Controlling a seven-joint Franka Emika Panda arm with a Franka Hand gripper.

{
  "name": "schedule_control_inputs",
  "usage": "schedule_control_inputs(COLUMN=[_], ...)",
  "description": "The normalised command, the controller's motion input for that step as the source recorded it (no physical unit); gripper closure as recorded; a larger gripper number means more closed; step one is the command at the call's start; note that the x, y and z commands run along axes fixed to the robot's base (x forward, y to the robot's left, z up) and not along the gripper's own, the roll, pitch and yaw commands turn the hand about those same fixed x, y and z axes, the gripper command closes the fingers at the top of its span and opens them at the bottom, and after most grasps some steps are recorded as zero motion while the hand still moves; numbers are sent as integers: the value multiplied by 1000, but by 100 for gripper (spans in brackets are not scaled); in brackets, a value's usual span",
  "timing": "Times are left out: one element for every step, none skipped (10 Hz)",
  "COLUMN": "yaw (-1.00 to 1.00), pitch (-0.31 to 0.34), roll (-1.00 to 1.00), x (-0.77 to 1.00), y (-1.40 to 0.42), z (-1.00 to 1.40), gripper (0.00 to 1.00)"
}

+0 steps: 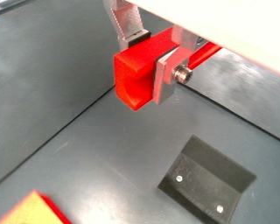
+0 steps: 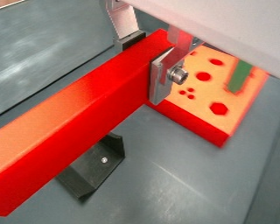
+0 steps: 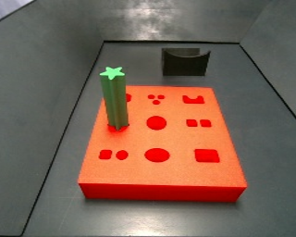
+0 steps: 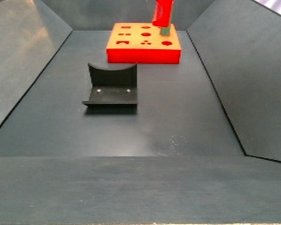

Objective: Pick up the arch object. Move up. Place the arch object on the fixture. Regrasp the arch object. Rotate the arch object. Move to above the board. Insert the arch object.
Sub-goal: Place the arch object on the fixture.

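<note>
The arch object [image 2: 73, 140] is clamped in the end effector [image 1: 149, 66], whose flat silver fingers [image 1: 166, 74] press against its sides; in one wrist view the red bar runs out from between the plates toward the camera, and in a wrist view its end face [image 1: 133, 79] shows a curved hollow along one edge; the bar hangs clear above the dark grey floor [image 1: 95, 149], touching nothing but the fingers; in a side view a red bar [image 4: 163, 11] shows at the upper edge of the picture over the far end of the board, though the end effector itself cannot be made out there; the fixture [image 4: 110, 87] stands on the floor well apart from the board, a dark bracket with a concave notch in its upright, and nothing rests on it; in both wrist views it lies below the held bar, seen as a dark plate with small screws [image 1: 213, 179]; the board [image 3: 163, 139] is a flat red-orange slab with cut-outs of circles, squares and other shapes; a green star-topped post [image 3: 115, 95] stands upright in it near one long edge; in a wrist view the board [image 2: 206, 96] lies beyond the fingers with the green post [image 2: 241, 74] at its far side
</note>
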Motion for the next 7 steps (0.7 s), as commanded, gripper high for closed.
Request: schedule_control_inputs(yaw=[502, 319, 200, 126, -28, -38, -49], pitch=[269, 235, 208, 190, 69, 66, 56], roll=[-56, -48, -42, -36, -1000, -1000, -1000], x=[571, 485, 392, 292, 1000, 1000, 1000], y=[-63, -30, -19, -18, -134, -124, -53], z=[31, 17, 16, 15, -547, -570, -416], gripper=[100, 100, 100, 100, 100, 100, 100])
